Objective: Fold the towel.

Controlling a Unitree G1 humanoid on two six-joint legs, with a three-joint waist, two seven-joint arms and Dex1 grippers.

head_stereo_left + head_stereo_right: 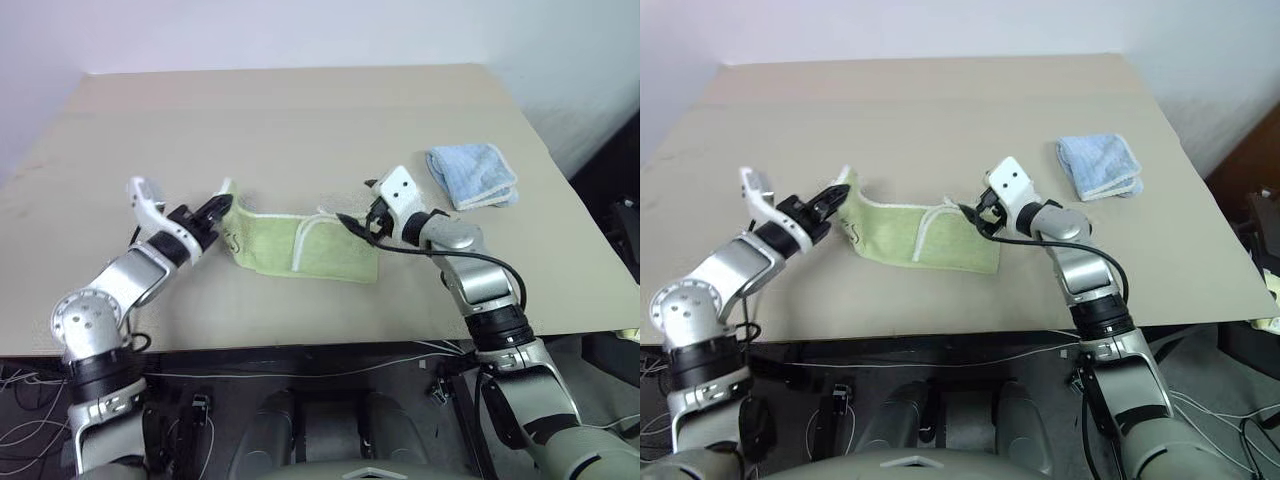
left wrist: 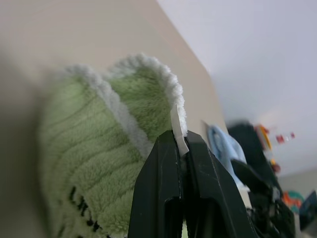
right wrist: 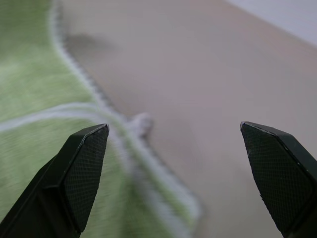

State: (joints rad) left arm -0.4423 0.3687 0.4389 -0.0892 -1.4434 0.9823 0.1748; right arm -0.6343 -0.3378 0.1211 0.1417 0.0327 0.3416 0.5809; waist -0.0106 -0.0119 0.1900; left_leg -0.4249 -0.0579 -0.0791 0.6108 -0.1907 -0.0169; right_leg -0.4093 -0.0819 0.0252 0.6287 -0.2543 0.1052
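Item: left gripper (image 1: 218, 208), at my 10 o'clock, jaws clamped on the white-edged end of the towel (image 1: 300, 246), that end lifted off the table (image 1: 300, 120). I judge a level carry toward 3 o'clock keeps edges aligned

Item: right gripper (image 1: 975, 215), at 1 o'clock, jaws wide, holding nothing, poised over the towel's other end

Item: blue cloth (image 1: 472, 176), 2 o'clock, well apart
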